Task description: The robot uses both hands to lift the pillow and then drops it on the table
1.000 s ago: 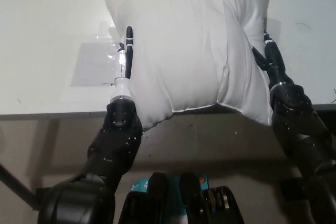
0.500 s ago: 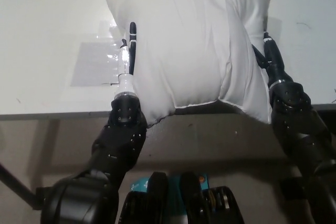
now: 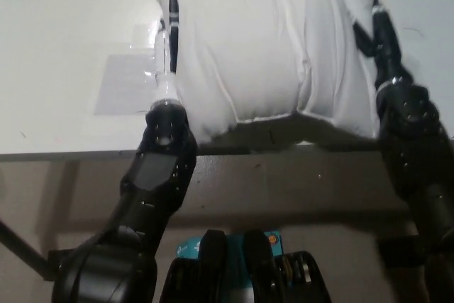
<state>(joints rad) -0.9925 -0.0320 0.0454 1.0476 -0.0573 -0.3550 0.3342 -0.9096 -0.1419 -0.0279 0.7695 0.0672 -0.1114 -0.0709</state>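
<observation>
Two hands squeeze the pillow (image 3: pixel 262 40) between them: the left hand (image 3: pixel 168 54) has its fingers flat against one side, the right hand (image 3: pixel 379 40) against the other. The pillow hangs above the table (image 3: pixel 64 47) near its front edge. Lifting is still under way; the drop remains. Its long axis runs away from the robot, the lower seam nearest.
</observation>
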